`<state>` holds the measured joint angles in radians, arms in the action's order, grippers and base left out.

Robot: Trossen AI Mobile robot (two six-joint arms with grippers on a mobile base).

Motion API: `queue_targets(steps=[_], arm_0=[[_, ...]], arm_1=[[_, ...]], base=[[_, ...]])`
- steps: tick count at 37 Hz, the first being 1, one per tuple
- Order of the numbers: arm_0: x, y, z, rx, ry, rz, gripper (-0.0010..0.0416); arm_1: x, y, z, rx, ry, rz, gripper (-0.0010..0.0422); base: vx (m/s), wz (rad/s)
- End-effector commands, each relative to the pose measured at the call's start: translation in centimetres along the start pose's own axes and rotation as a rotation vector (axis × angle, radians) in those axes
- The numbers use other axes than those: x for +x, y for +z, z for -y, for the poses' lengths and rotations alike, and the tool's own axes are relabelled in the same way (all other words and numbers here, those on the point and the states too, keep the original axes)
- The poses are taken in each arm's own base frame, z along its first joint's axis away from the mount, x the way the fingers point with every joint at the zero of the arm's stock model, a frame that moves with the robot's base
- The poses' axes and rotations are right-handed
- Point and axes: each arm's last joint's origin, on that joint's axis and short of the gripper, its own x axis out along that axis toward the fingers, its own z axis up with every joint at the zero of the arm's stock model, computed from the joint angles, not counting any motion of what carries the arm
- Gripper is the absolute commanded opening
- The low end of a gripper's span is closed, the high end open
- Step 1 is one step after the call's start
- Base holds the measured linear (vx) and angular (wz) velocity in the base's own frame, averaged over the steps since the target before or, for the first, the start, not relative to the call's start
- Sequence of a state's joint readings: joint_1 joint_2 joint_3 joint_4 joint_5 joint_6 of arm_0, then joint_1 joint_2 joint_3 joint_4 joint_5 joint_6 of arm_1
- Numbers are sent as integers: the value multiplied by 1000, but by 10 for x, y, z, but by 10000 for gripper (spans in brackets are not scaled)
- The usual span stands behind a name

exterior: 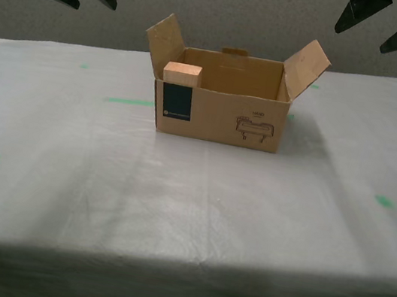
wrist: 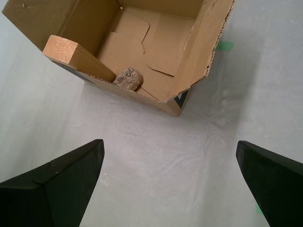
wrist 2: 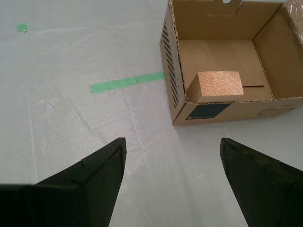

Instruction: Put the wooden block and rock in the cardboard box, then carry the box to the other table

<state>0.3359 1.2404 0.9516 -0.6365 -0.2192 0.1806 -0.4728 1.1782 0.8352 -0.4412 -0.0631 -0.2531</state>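
Both grippers hang apart from everything: my first gripper has its jaws spread wide with nothing between them, and my second gripper is just as wide and just as bare. Under them lies only the wrinkled pale cover of the table, with green tape marks scattered on it.

Ahead of each gripper, apart from the fingertips, sits the box, flaps up, on that cover. The block stands tilted in a front corner, its top end poking above the front wall. The rock lies on the box floor just beside the block's foot, near the front wall.

Judging by the cover and tape marks, the box may already be on the destination table, so the job looks close to done. If a lift is called for, the jaws should come at the two side walls below the flaps, squeeze evenly, and rise level so the leaning block does not tip out. The flaps are floppy, so gripping those alone could let the box sag
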Motion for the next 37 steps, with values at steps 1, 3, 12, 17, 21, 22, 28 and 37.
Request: queue_targets(steps=[1, 3, 12, 17, 21, 22, 28, 37], arm_0=[[0, 0, 0, 2, 0, 3, 389], [0, 0, 0, 2, -1, 2, 390], [0, 0, 0, 2, -1, 2, 390], [0, 0, 0, 2, -1, 3, 390], [0, 0, 0, 2, -1, 3, 390], [0, 0, 0, 2, -1, 3, 389], [0, 0, 0, 2, -1, 2, 389], [0, 0, 0, 2, -1, 2, 389]], arm_1=[[0, 0, 0, 1, 4, 3, 268], [0, 0, 0, 2, 4, 3, 268], [0, 0, 0, 2, 4, 3, 268], [0, 0, 0, 1, 4, 3, 268], [0, 0, 0, 1, 4, 3, 268], [0, 0, 0, 1, 4, 3, 268], [0, 0, 0, 1, 4, 3, 268], [0, 0, 0, 1, 4, 3, 268]], base=[[0, 0], [0, 0], [0, 0], [0, 0], [0, 0], [0, 0], [0, 0], [0, 0]])
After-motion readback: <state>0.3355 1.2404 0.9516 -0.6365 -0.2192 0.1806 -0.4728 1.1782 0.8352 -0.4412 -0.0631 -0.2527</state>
